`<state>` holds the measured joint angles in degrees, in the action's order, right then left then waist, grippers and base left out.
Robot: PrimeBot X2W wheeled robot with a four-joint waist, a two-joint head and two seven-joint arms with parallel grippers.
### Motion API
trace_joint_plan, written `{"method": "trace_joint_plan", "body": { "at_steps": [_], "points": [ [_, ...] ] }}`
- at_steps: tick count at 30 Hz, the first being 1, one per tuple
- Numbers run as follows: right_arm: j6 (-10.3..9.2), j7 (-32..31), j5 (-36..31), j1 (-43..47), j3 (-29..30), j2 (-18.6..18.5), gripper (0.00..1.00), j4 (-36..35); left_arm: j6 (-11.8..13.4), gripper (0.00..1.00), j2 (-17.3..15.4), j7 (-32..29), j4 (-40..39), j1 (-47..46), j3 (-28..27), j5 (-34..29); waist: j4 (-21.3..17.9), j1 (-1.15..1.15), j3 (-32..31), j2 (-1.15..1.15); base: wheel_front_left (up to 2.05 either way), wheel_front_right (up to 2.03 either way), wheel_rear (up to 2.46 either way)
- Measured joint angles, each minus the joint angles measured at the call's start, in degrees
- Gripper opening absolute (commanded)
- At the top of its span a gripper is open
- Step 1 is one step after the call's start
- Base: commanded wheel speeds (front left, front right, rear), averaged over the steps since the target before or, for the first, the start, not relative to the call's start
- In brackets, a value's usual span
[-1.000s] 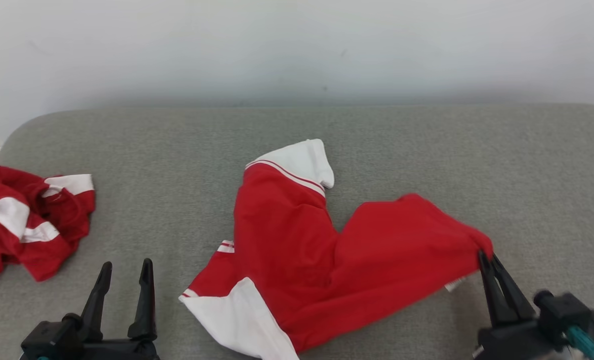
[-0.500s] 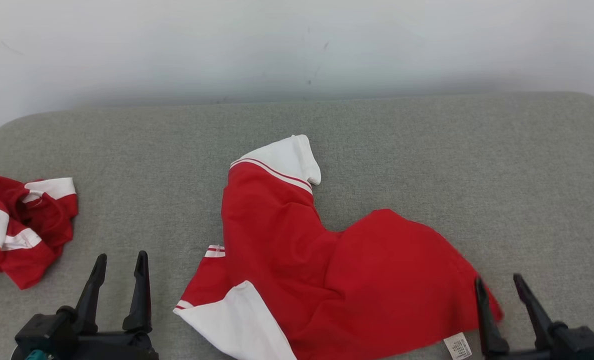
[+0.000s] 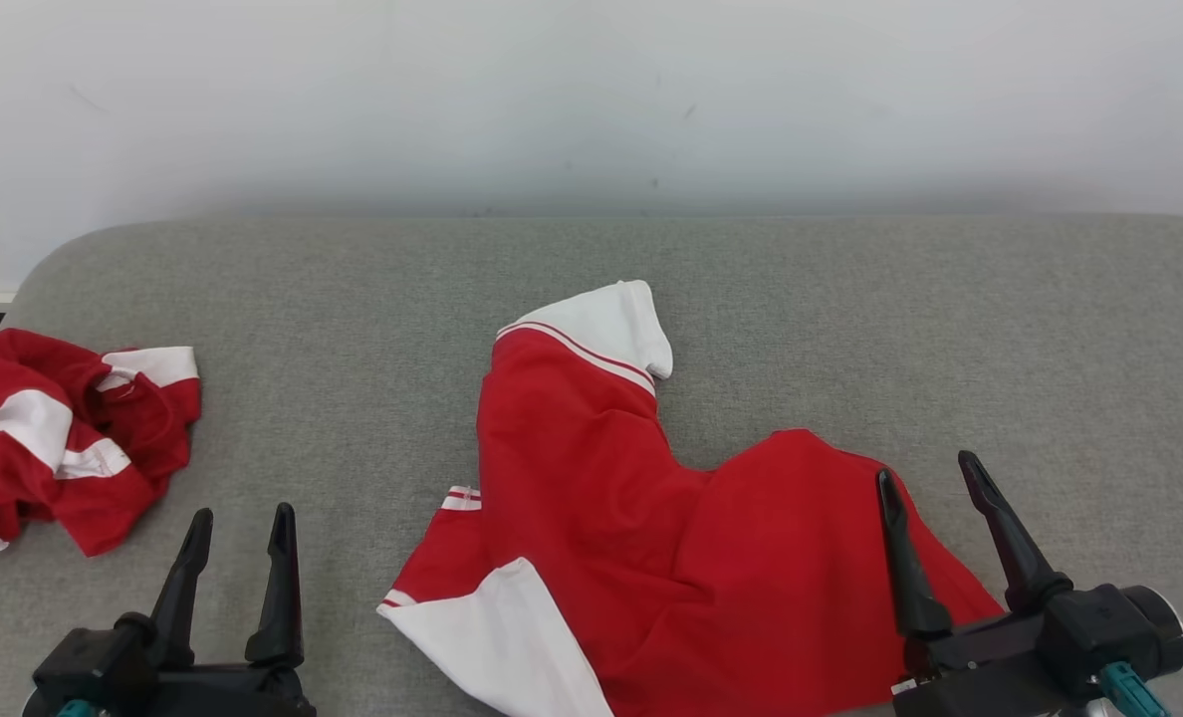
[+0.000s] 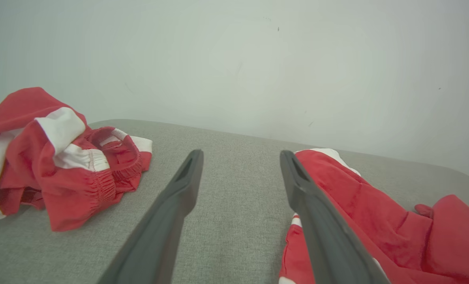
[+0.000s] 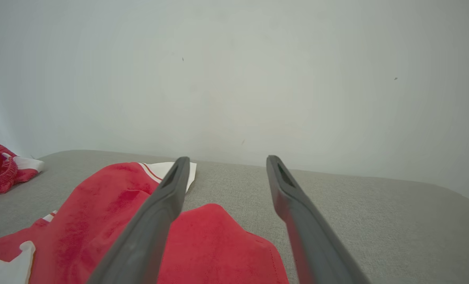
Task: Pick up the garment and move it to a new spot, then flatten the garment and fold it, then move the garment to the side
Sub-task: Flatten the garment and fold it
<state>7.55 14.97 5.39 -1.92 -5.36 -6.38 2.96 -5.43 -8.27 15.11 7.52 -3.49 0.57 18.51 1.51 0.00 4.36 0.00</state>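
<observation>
A red garment (image 3: 641, 538) with white panels lies loosely spread in the middle of the grey padded table (image 3: 353, 329); one white-cuffed end points to the back. It also shows in the left wrist view (image 4: 376, 221) and the right wrist view (image 5: 112, 221). My right gripper (image 3: 928, 473) stands open over the garment's right edge, nothing between its fingers. At the lower left my left gripper (image 3: 241, 518) is open and empty, on bare table left of the garment.
A second red and white garment (image 3: 54, 438) lies crumpled at the table's left edge, seen too in the left wrist view (image 4: 53, 165). A pale wall (image 3: 591, 100) rises behind the table. Bare grey surface stretches at the back and right.
My right gripper let go of the garment's right corner and opened. The corner dropped flat onto the table, and the gripper now stands over that edge. The left gripper stayed put.
</observation>
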Motion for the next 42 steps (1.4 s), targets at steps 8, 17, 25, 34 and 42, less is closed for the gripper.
{"method": "trace_joint_plan", "body": {
  "at_steps": [8, 17, 25, 34, 42],
  "points": [
    [0.0, 0.0, -0.5, -0.6, 0.4, 1.6, 1.0, 0.9, -0.5, 1.0, -1.9, -0.4, 0.2, -2.3, 0.7, -1.2, 0.5, 0.0, -0.1, 0.0, 0.0, 0.0, 0.0],
    [0.0, 0.0, -0.5, -2.8, 1.3, 1.7, 1.0, 1.6, -1.7, 1.0, -9.6, -5.6, -1.3, -20.0, 5.6, -1.0, -1.9, 0.0, 1.2, 0.0, 0.0, 0.0, 0.0],
    [0.0, 0.0, -0.5, -4.3, 1.7, 2.7, 1.0, 2.2, -2.1, 1.0, -15.2, -12.1, 1.2, -34.6, 14.5, 6.5, -5.2, 0.01, 4.1, 0.01, 0.0, 0.0, 0.0],
    [0.0, 0.0, 0.3, -6.5, 1.2, 3.3, 1.0, 3.2, -2.1, 1.0, -19.3, -16.4, 11.3, -42.9, 26.5, 15.4, -9.7, 0.01, 7.5, 0.01, 0.0, 0.0, 0.0],
    [0.0, 0.0, 1.2, -7.7, 0.9, 3.4, 1.0, 3.6, -2.1, 1.0, -20.3, -19.8, 20.9, -44.5, 35.4, 22.4, -12.5, 0.01, 10.0, 0.01, 0.0, 0.0, 0.0]
  ]
}}
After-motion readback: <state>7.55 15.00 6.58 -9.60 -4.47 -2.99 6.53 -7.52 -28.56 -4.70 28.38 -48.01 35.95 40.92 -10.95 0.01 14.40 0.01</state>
